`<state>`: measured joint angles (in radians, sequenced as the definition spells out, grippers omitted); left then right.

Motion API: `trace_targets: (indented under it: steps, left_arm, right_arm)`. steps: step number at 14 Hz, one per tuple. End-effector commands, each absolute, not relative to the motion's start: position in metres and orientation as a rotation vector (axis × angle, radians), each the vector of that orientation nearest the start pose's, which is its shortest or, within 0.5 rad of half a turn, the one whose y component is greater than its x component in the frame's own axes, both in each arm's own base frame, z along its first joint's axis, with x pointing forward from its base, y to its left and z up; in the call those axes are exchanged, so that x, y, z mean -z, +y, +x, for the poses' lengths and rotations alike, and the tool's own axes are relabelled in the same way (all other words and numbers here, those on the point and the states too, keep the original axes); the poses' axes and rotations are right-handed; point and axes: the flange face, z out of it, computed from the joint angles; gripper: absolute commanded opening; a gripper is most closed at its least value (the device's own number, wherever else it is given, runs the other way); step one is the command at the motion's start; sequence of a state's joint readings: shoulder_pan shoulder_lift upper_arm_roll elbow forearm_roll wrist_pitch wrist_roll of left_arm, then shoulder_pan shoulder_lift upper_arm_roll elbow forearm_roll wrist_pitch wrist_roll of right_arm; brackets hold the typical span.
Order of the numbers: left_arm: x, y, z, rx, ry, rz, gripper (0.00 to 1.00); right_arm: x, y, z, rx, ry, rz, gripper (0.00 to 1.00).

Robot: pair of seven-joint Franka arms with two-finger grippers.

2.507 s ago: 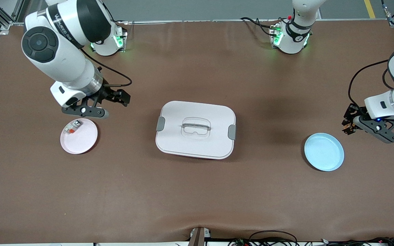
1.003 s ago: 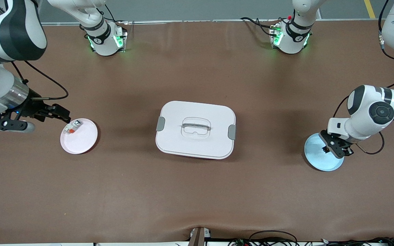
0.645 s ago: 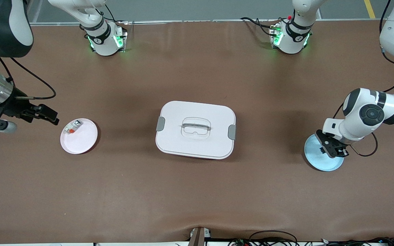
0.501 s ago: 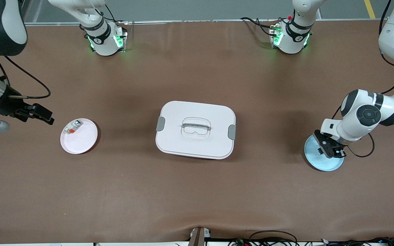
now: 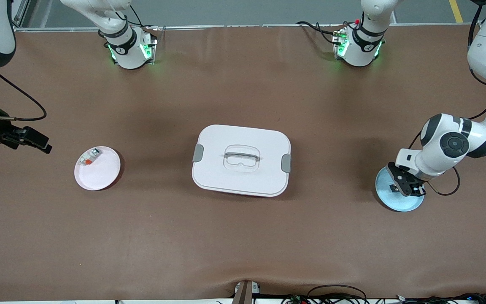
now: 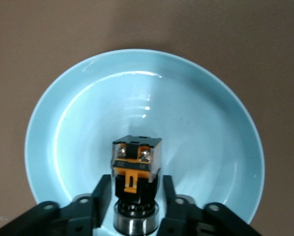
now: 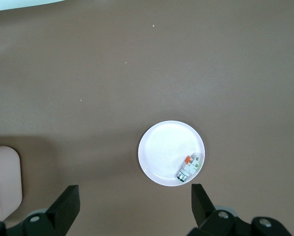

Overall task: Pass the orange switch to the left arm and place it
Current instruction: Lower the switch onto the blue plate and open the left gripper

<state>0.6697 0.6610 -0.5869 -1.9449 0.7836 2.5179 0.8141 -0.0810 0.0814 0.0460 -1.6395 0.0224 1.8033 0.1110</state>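
Brown matting covers the table (image 5: 243, 236) from end to end, and the two white arms rise from their bases along its top edge in the front view.

At the left arm's end of the table the left gripper (image 5: 403, 185) is low over the blue plate (image 5: 399, 202), its black head covering part of the plate's rim. In the left wrist view the orange switch (image 6: 136, 160) sits between the two fingers (image 6: 100, 194) inside the plate (image 6: 78, 128), black with an orange clip and two screws on its face. A thin gap seems to show on each side between switch and fingers, and they are opening to let it go.

The right gripper (image 5: 36, 141) hangs in the air at the right arm's end of the table, over bare matting just outside the pink plate (image 5: 99, 174), toward the table's edge. Its fingers (image 7: 68, 204) are spread wide with nothing between them; the right wrist view looks down past them to the pink plate (image 7: 161, 142). A small white-grey part with a red-orange end (image 5: 89, 157) lies on that plate near the rim closest to this gripper.

The box (image 5: 241, 159), white with grey side clips and a recessed handle in its lid, sits closed at mid-table, well apart from both grippers, between the two plates.
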Motion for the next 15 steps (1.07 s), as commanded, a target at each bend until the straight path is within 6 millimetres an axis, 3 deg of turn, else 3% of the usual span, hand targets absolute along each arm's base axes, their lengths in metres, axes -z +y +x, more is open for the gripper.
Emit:
trace_targets:
  steps: [1, 4, 8, 10, 12, 15]
  left_arm:
    - [-0.222, 0.060, 0.629, 0.106, 1.680, -2.457, 1.00]
    - [-0.256, 0.065, 0.643, 0.144, 1.550, -2.600, 1.00]
    - [-0.311, 0.053, 0.656, 0.171, 1.295, -2.755, 1.00]
    - [-0.330, 0.048, 0.656, 0.172, 1.077, -2.877, 1.00]
    - [-0.367, 0.031, 0.662, 0.243, 0.885, -2.960, 1.00]
    - [-0.412, 0.022, 0.671, 0.213, 0.585, -3.055, 1.00]
  right_arm:
    - [-0.581, -0.016, 0.590, 0.098, 0.210, -3.122, 1.00]
    - [-0.587, -0.009, 0.589, 0.096, 0.198, -3.123, 1.00]
    - [-0.586, 0.003, 0.589, 0.093, 0.171, -3.124, 1.00]
    - [-0.587, 0.004, 0.589, 0.093, 0.169, -3.124, 1.00]
    - [-0.587, 0.008, 0.589, 0.093, 0.159, -3.124, 1.00]
    - [-0.587, 0.012, 0.588, 0.088, 0.152, -3.125, 1.00]
